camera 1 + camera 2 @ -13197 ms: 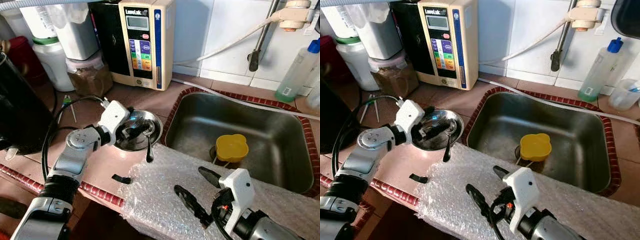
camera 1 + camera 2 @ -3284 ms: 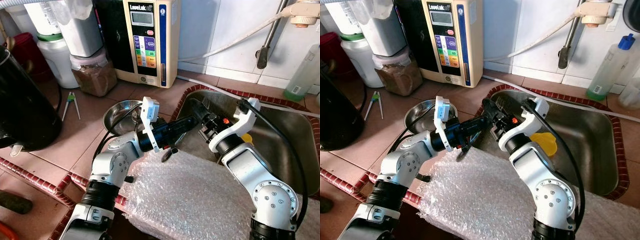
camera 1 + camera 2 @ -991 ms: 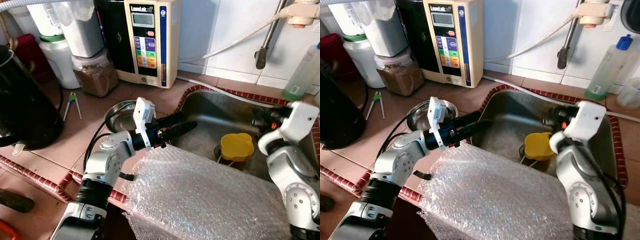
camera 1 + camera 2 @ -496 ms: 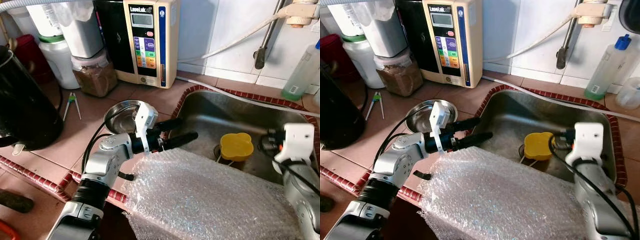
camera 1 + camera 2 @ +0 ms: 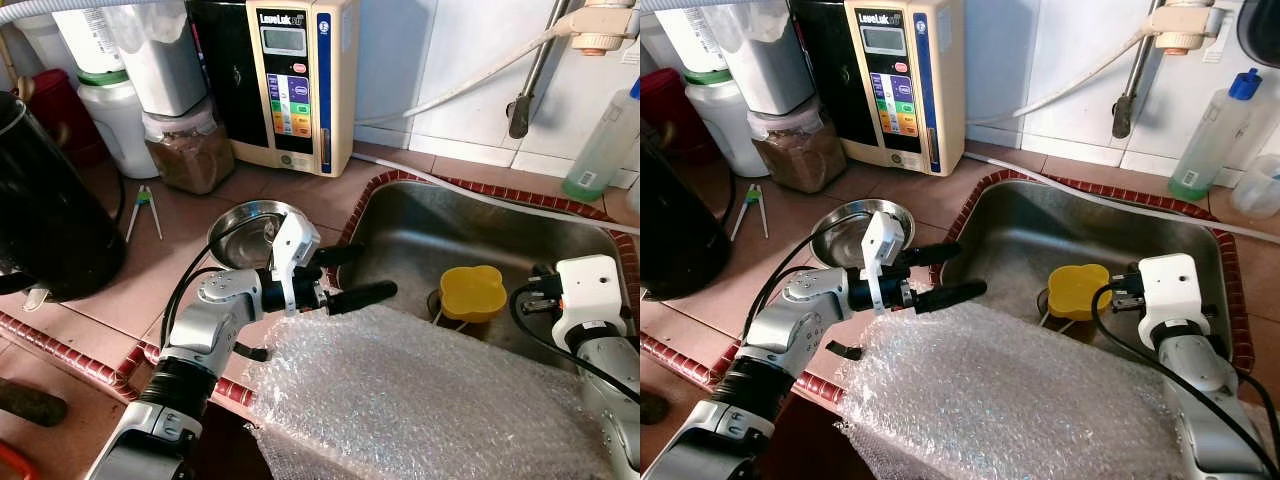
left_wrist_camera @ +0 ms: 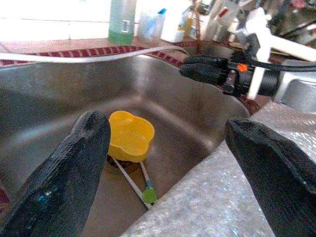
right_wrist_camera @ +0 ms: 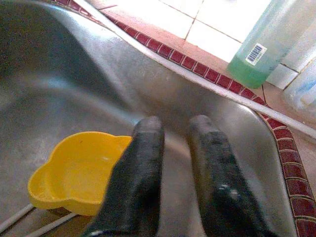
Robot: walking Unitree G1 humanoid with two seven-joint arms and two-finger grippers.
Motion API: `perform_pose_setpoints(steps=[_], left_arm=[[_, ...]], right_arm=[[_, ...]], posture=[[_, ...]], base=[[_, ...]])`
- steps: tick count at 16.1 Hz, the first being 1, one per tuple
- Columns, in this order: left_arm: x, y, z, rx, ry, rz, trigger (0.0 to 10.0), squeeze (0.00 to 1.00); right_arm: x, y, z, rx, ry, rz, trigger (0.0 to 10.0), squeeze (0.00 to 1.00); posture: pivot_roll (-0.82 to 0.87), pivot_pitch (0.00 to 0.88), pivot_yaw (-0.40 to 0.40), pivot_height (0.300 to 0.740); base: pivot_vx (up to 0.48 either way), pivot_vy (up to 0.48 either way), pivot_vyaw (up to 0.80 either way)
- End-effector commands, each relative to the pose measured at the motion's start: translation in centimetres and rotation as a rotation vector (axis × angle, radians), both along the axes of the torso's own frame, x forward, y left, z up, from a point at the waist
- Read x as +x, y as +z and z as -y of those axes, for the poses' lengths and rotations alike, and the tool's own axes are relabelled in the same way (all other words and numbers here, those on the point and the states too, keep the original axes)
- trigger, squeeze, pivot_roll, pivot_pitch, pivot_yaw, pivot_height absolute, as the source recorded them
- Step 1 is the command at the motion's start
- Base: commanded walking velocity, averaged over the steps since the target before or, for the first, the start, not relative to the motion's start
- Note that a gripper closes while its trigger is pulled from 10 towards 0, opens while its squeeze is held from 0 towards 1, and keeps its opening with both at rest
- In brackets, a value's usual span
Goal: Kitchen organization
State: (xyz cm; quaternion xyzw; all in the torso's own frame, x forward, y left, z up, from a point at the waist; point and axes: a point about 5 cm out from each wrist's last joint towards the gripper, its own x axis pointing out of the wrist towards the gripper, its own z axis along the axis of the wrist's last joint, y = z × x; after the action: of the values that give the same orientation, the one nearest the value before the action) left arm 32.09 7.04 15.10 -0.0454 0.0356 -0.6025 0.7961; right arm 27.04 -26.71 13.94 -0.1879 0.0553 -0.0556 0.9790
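A yellow flower-shaped bowl [image 5: 470, 293] sits upright over the drain of the steel sink [image 5: 430, 228]. A thin stick with a green tip [image 6: 140, 183] lies beside it. My left gripper [image 5: 378, 269] is open, held over the sink's left rim and pointing toward the bowl, with nothing between its fingers. At the sink's right side, just right of the bowl, my right gripper [image 5: 1120, 287] points left. Its fingers [image 7: 143, 163] are close together and hold nothing. A small steel bowl [image 5: 240, 225] sits on the counter behind my left arm.
A sheet of bubble wrap [image 5: 400, 400] covers the counter's front edge before the sink. A water machine [image 5: 295, 80], jars [image 5: 185, 150] and a black kettle [image 5: 45, 220] stand at the back left. A green bottle [image 5: 605, 150] stands at the back right, and a hose [image 5: 480, 195] runs along the sink's far rim.
My left gripper's fingers have spread apart over the sink's left rim. My right arm has moved to the sink's right side.
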Motion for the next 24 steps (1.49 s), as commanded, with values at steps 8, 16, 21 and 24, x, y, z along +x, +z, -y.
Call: perform_pose_setpoints(steps=[8,16,21,24], left_arm=[[0.4,-0.2,-0.5,0.057,0.008,0.062,10.0,1.00],[3.5,1.2,-2.4,-0.047,0.355,0.084,10.0,1.00],[4.8,0.2,-4.5,0.100,0.483,0.072,10.0,1.00],[5.6,0.4,-5.3,0.159,0.546,0.079,10.0,1.00]], right_arm=[[0.1,0.2,-1.7,0.020,0.035,0.039,10.0,1.00],[-0.4,1.9,-4.6,0.111,0.099,0.119,10.0,1.00],[-2.2,2.7,-5.1,0.106,0.194,0.097,10.0,1.00],[-2.6,2.9,-6.5,0.117,0.252,0.095,10.0,1.00]], posture=[[-0.09,0.056,0.078,0.740],[-0.10,0.042,0.077,0.740],[-0.10,0.041,0.077,0.740],[-0.10,0.042,0.082,0.740]], base=[[0.000,0.000,0.00],[0.000,0.000,0.00],[0.000,0.000,0.00],[0.000,0.000,0.00]])
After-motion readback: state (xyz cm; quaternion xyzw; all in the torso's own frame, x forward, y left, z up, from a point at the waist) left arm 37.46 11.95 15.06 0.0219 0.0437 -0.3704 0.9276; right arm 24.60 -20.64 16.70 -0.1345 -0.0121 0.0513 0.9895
